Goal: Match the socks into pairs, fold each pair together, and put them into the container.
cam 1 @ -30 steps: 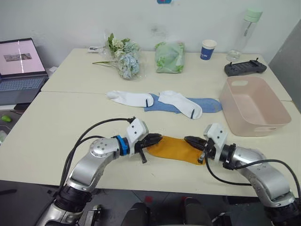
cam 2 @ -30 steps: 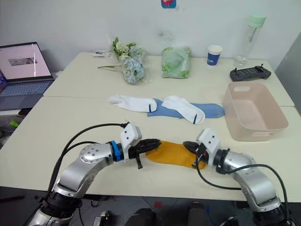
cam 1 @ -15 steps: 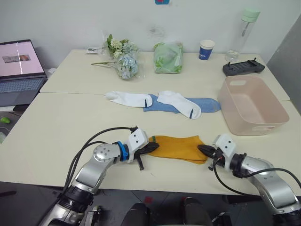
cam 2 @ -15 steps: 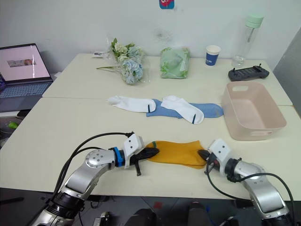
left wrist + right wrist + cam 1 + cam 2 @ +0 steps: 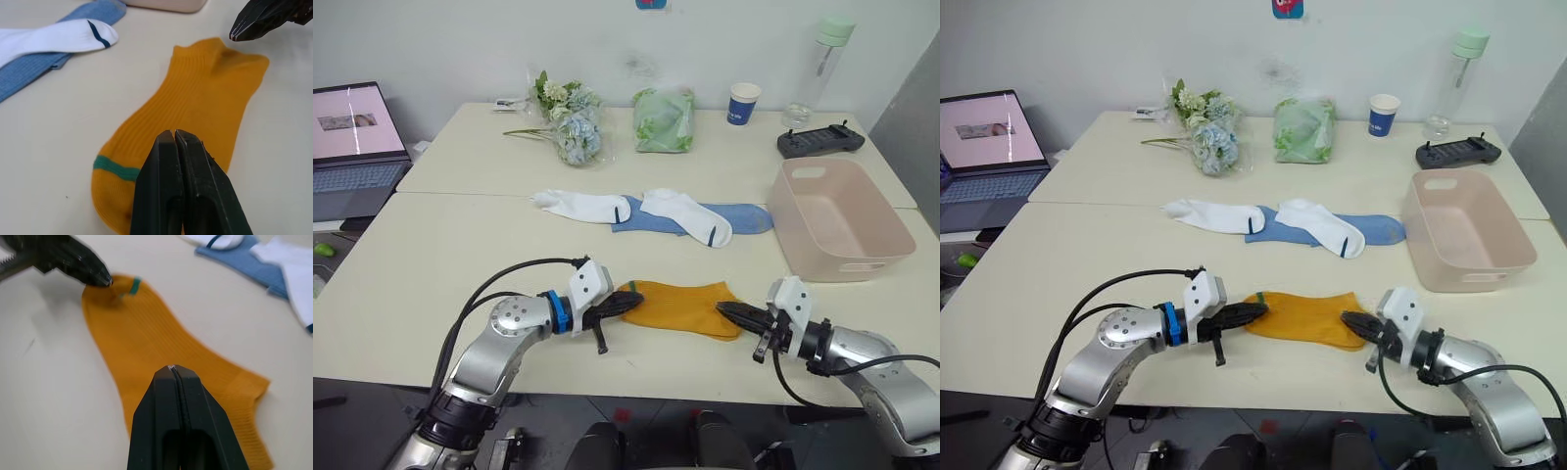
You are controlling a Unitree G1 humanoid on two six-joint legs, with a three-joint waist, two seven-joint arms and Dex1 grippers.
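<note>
A mustard-yellow sock [image 5: 683,306] with a green toe stripe lies flat near the table's front edge, between my two grippers. My left gripper [image 5: 634,297] is shut, its tip at the sock's toe end [image 5: 115,169]; the left wrist view shows its fingers [image 5: 166,147] pressed together above the cloth. At the heel end my right gripper [image 5: 722,307] is shut too, with nothing held. Farther back lie two white socks [image 5: 582,205] [image 5: 690,215] across a light blue sock [image 5: 744,217]. The pink container [image 5: 891,257] stands at the right.
At the table's back are a flower bunch [image 5: 570,122], a green cloth bundle [image 5: 664,119], a blue-and-white paper cup [image 5: 743,103], a bottle [image 5: 824,59] and a black controller [image 5: 819,143]. A laptop [image 5: 352,137] sits off to the left.
Over the last second both grippers drew apart and the yellow sock stayed flat. Since half a second ago the right gripper's tip has edged inward over the heel.
</note>
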